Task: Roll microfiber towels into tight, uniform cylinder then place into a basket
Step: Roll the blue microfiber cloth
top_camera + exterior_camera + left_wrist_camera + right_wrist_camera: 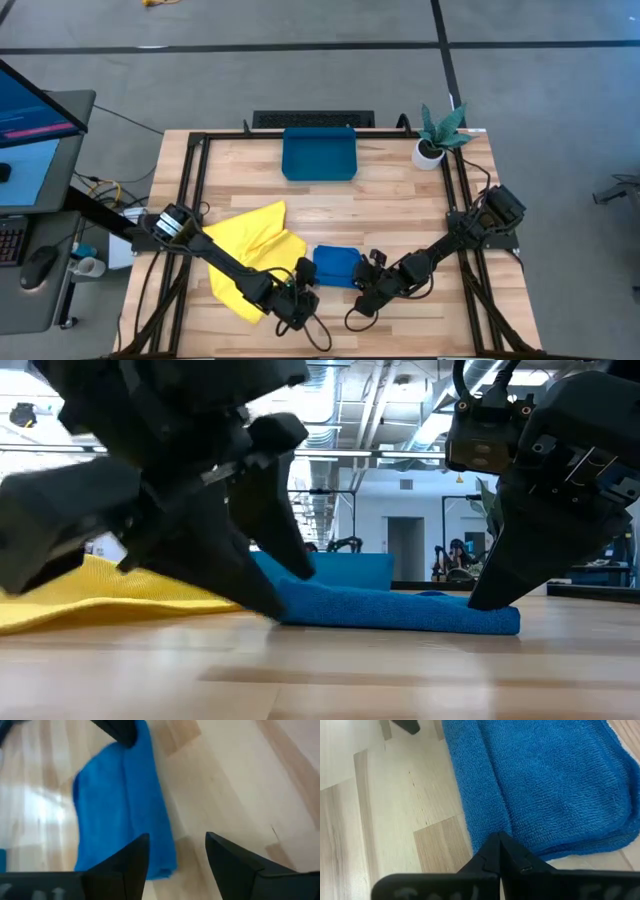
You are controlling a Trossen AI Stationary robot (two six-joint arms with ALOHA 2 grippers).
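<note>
The blue towel (336, 266) lies folded flat on the wood table, near the front middle. The yellow towel (252, 255) lies crumpled and spread to its left, beside it. The teal basket (319, 154) stands empty at the far middle. My left gripper (306, 280) is open at the blue towel's left end (160, 862): one finger (134, 862) is over the cloth, the other (225, 862) over bare wood. My right gripper (373, 272) is shut at the towel's right end. My left gripper comes down slanting from the table's left. In the low view one fingertip (262, 600) meets the blue towel's left end (290, 610) at the table. I cannot tell whether it presses the cloth. The towel lies flat on the wood. My right gripper has its shut fingertips (499, 840) on the folded edge of the blue towel (512, 830), close to its right end. It comes slanting down from the table's right. The towel lies flat in several layers under the tips.
A small white pot with a green plant (432, 148) stands at the far right corner. Dark frame rails (196, 180) run along the table's left and right sides. Bare wood lies between the towels and the basket.
</note>
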